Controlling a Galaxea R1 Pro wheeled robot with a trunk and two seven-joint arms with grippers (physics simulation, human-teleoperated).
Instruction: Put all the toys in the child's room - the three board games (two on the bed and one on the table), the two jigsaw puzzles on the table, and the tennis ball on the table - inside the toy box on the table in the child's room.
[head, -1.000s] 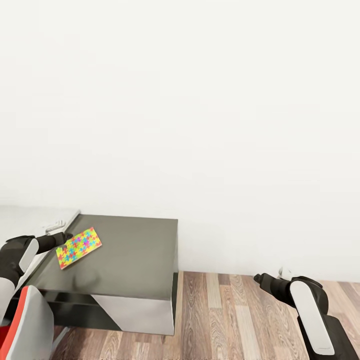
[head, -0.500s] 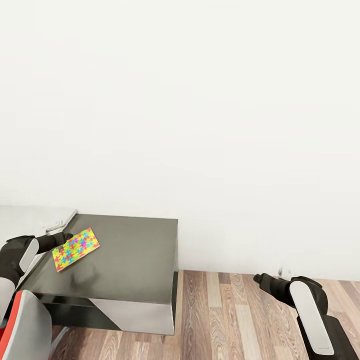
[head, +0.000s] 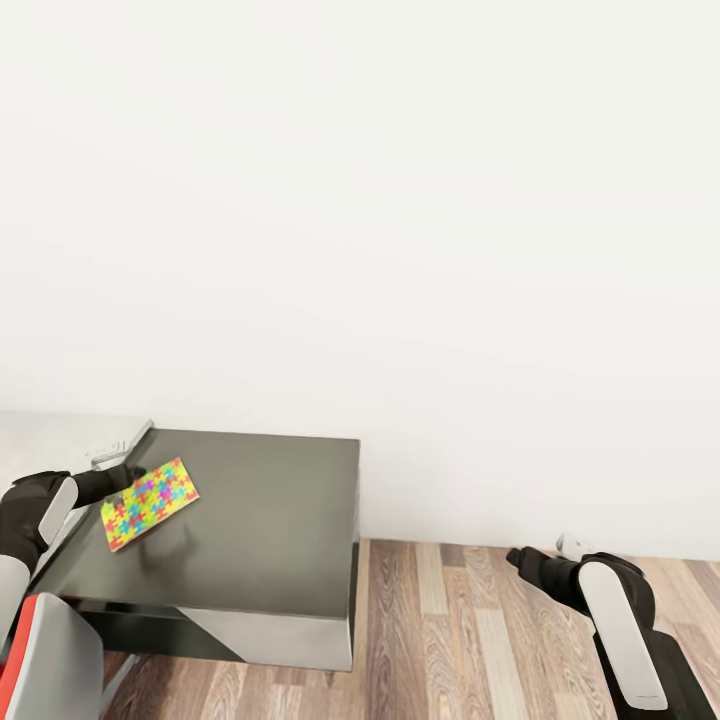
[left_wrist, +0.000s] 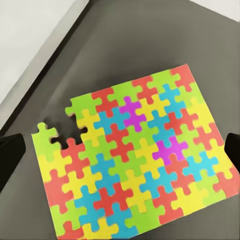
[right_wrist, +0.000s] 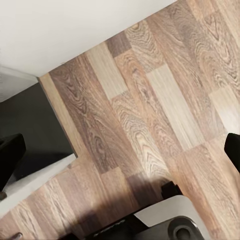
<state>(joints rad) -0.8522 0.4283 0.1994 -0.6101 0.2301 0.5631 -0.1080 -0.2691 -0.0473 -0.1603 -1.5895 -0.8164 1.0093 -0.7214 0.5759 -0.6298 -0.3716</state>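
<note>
Spanning most of the head view, the plain white wall (head: 400, 200) stood behind everything, with the wood-plank floor (head: 470, 640) below it at the right. The dark-grey tabletop (head: 260, 510) of the lower side desk occupied the lower left, its far left edge adjoining a light-grey tabletop (head: 50, 435). A jigsaw puzzle (head: 149, 489) of multicoloured interlocking pieces lay flat on the left part of the dark tabletop. The left gripper (head: 128, 474) was above the puzzle; its fingers were spread wide open, holding nothing. In the left wrist view the puzzle (left_wrist: 135, 160) had one piece missing along an edge. The right gripper (head: 516, 556) hung over the floor, its fingers (right_wrist: 10, 155) spread apart and holding nothing.
</note>
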